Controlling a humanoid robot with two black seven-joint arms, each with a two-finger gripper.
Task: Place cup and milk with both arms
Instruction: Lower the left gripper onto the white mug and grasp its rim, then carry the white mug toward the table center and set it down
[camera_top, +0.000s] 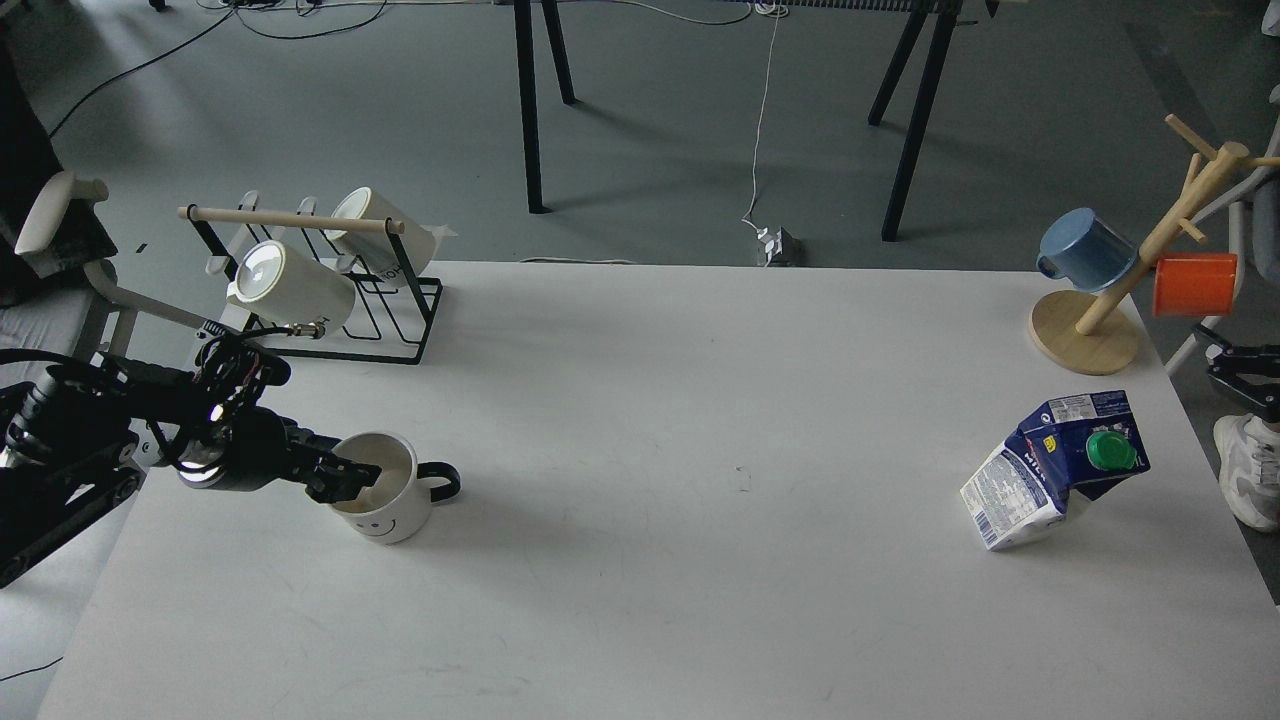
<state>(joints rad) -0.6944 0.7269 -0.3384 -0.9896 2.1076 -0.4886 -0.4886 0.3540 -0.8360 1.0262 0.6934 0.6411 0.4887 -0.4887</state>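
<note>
The white ceramic smiley mug with black handle (384, 492) is grasped at its nine-o'clock rim by the left jaws (350, 481); it should be kept upright.

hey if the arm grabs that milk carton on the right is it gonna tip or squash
The milk carton stands tall on a small base near the table's right edge, so a high push would probably tip it. Its walls look like thin card, likely to dent under a hard squeeze. The slanted top and green cap give poor grip; the flat sides seem safer.
</note>
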